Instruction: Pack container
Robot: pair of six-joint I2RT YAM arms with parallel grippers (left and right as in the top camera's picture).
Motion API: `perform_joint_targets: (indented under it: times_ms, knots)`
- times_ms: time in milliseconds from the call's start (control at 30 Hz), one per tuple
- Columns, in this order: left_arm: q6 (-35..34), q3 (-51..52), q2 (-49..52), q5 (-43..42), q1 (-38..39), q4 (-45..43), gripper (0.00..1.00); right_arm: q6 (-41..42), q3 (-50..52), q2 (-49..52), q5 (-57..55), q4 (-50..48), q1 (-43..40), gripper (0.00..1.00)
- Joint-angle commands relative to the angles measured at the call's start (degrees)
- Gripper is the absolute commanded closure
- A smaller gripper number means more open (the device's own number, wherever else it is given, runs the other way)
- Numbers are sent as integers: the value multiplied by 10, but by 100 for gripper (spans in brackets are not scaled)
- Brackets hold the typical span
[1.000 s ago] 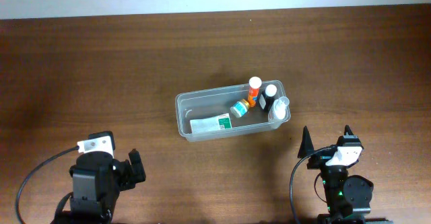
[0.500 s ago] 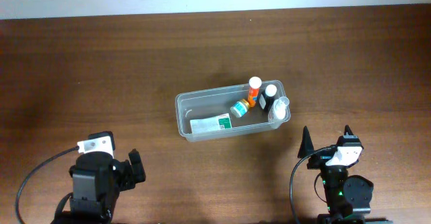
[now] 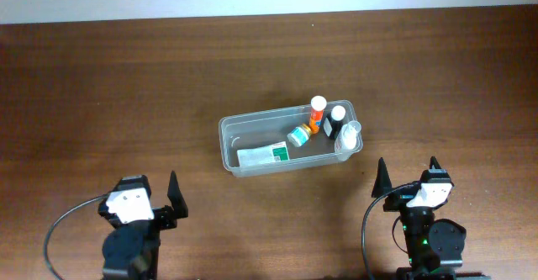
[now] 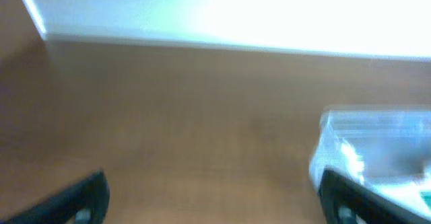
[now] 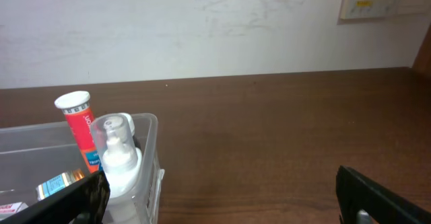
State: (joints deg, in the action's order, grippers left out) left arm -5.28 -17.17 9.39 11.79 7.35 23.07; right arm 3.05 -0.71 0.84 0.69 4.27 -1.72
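Dark wood table (image 3: 101,87). Container (image 3: 252,137) mid-table, slightly right of centre, beyond both arms. Inside I see white box (image 3: 263,155) lying flat at left; orange bottle (image 3: 317,110), black bottle (image 3: 335,120) and clear bottle (image 3: 349,137) crowd right end. Left gripper (image 4: 212,207) near-left, right gripper (image 3: 408,166) near-right: both spread wide, empty, well apart from container.
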Motion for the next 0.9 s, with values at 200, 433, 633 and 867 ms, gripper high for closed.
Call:
perform_joint_targets:
  times_ms: [200,433,633,867]
  knots:
    - [119,165,-82,-82,-35,-224,1,4,4,-5,1,2,-2,2]
    - [114,166,-91,-112,-35,-183,0,4,4,-5,1,2,-2,2]
    - [114,166,-90,-112,-34,-183,1,4,4,-5,1,2,-2,2]
    - [114,166,-90,-112,-34,-183,1,4,4,-5,1,2,-2,2]
